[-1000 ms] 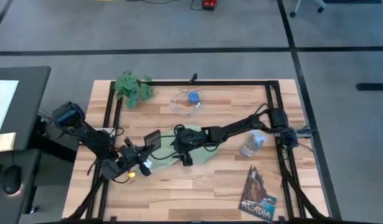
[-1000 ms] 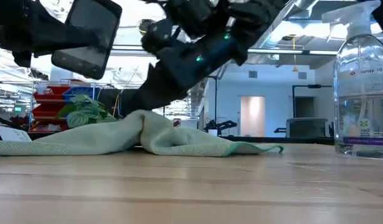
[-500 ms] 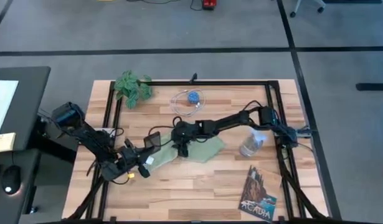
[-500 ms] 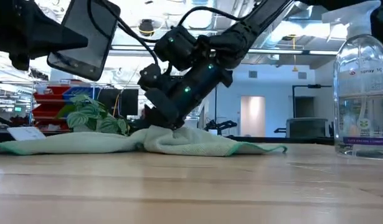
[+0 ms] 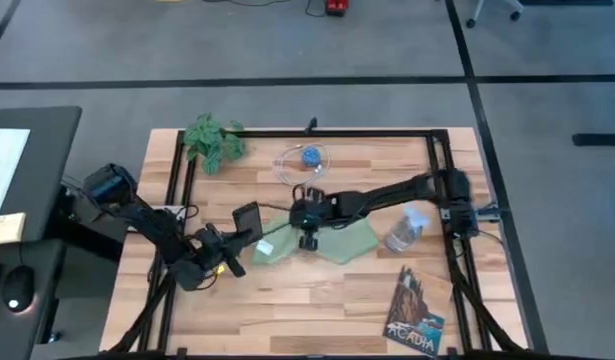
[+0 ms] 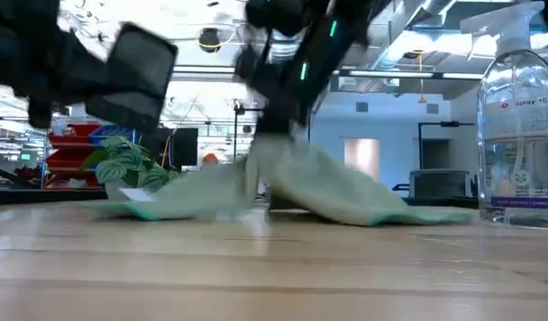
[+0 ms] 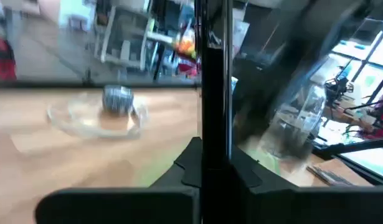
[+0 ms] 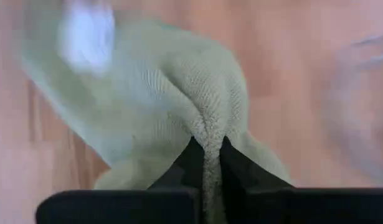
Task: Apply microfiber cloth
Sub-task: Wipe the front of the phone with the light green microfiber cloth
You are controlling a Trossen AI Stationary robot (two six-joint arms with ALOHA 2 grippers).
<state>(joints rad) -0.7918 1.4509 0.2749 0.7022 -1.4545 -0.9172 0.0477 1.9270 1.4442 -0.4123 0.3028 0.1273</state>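
Right gripper (image 5: 308,236) lifts the cloth (image 5: 339,243) at frame centre.
Its fingers (image 8: 192,163) are clamped on a fold of cloth; half a second ago the cloth lay flatter, farther left, and is now raised. Left gripper (image 5: 225,255), fingers clamped on the phone (image 5: 247,217), sits lower left; the phone has tilted.

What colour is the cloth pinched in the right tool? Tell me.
Pale sage green; the microfiber cloth shows best in the right wrist view, pinched by the right tool.
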